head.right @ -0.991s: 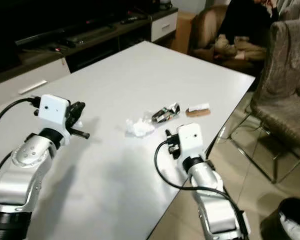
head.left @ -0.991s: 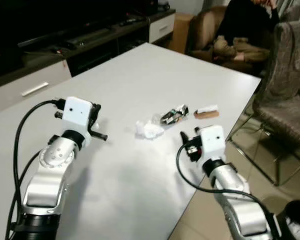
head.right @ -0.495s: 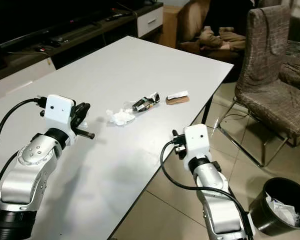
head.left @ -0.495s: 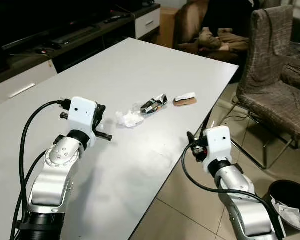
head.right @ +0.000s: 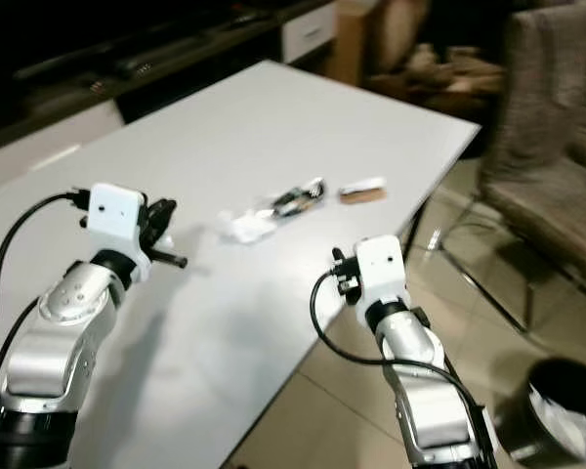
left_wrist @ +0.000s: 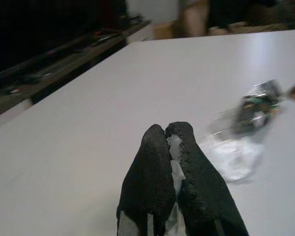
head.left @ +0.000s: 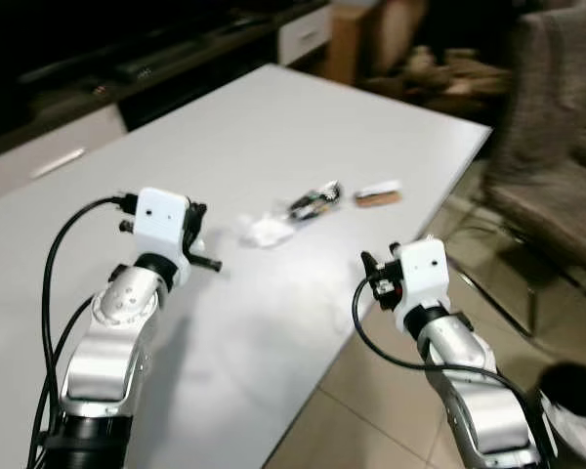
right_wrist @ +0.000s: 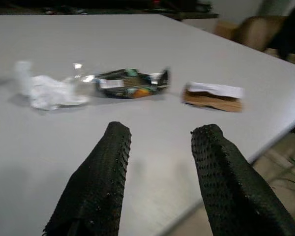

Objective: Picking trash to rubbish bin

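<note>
Two left fingers [left_wrist: 152,177] pinch a white scrap [left_wrist: 174,157] between them.

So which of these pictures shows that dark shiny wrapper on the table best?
The right wrist view: the dark shiny wrapper is close and its coloured print shows. The left wrist view blurs it; both eye views show it small, between tissue and brown piece.

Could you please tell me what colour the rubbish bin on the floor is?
The round rubbish bin is black, with pale crumpled trash inside; the right eye view shows it best.
</note>
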You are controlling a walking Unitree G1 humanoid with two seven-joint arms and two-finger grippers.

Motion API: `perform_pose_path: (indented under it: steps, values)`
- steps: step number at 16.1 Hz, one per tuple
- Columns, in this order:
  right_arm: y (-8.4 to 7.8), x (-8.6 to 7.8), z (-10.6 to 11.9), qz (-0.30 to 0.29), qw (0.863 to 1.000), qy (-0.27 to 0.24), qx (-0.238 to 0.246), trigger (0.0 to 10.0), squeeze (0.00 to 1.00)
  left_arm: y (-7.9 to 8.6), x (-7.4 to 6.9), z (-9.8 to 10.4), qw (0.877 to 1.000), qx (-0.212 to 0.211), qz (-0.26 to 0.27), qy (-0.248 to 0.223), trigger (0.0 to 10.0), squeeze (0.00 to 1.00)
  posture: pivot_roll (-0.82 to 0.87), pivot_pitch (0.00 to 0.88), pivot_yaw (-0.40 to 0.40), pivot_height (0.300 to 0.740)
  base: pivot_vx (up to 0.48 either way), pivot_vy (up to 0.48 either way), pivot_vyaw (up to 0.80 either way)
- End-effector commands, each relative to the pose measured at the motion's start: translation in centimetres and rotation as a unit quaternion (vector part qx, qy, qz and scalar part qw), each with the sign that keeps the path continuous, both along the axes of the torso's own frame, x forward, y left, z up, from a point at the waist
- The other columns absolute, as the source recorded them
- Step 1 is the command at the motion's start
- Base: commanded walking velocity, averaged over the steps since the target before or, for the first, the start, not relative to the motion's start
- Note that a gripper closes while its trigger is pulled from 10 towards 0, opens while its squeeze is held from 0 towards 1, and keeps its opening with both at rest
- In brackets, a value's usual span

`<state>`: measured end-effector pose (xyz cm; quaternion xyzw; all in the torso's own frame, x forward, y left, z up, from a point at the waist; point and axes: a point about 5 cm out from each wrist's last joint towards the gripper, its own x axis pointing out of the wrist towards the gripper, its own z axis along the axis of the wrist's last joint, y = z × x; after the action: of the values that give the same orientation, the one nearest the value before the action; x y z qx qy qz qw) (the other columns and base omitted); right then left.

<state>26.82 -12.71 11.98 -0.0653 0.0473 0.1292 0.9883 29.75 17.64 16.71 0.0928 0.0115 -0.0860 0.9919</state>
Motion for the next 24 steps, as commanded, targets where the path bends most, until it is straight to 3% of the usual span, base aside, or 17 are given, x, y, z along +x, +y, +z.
perform_pose_path:
  steps: [1, 16, 18, 21, 24]
  values:
    - [0.2, 0.2, 0.2, 0.005, 1.000, -0.005, -0.006, 10.0, 0.00, 0.4, 0.1, 0.1, 1.000, -0.003, 0.011, -0.002, 10.0, 0.00, -0.01, 0.000, 0.045, 0.740, 0.000, 0.000, 0.71]
    - [0.2, 0.3, 0.2, 0.008, 1.000, -0.006, -0.008, 10.0, 0.00, 0.4, 0.1, 0.1, 1.000, -0.008, 0.013, -0.002, 10.0, 0.00, -0.01, 0.000, 0.041, 0.740, 0.017, 0.000, 0.72]
    - [0.2, 1.1, 1.0, 0.036, 0.999, -0.017, -0.022, 10.0, 0.00, -0.3, -0.4, -0.2, 0.999, -0.030, 0.011, 0.001, 10.0, 0.00, -0.01, 0.000, -0.012, 0.740, 0.371, 0.000, 0.00]
    - [0.1, 1.7, 1.5, 0.047, 0.998, -0.027, -0.036, 10.0, 0.00, -0.4, -0.7, -0.6, 0.999, -0.030, 0.026, 0.001, 10.0, 0.00, -0.01, 0.000, -0.046, 0.740, 0.115, 0.000, 0.00]
    - [-0.3, 3.3, 2.0, 0.050, 0.998, -0.028, -0.039, 10.0, 0.00, -0.3, -1.1, -0.8, 0.999, -0.022, 0.036, 0.009, 10.0, 0.00, 0.00, 0.000, -0.059, 0.740, 0.000, 0.000, 0.00]
